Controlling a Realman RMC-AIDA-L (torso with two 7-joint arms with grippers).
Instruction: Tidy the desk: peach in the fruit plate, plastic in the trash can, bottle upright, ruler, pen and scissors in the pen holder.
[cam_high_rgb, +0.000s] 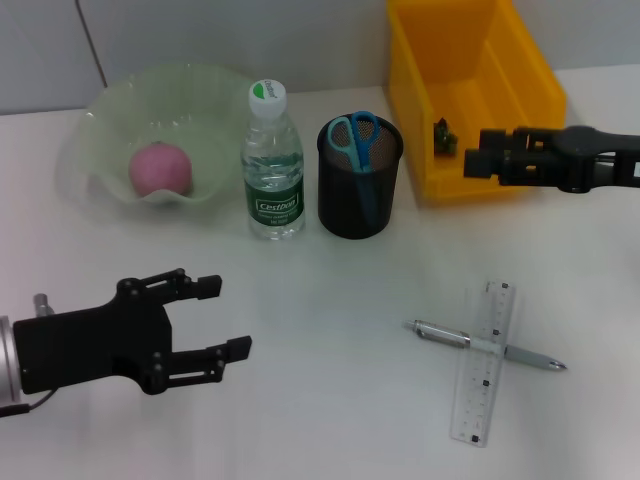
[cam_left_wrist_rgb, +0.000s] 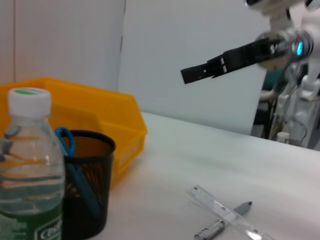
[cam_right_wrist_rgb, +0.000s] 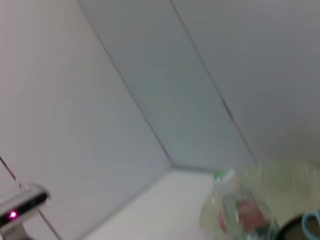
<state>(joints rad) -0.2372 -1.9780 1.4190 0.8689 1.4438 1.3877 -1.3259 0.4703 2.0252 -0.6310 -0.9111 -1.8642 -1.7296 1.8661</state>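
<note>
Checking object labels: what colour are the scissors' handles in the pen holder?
Blue; the scissors show best in the head view.

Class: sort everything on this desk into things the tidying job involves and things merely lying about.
Job: peach, fruit plate, bottle, scissors, pen holder, pen, ruler, yellow bin, dark scrap.
Lying about: nothing.
</note>
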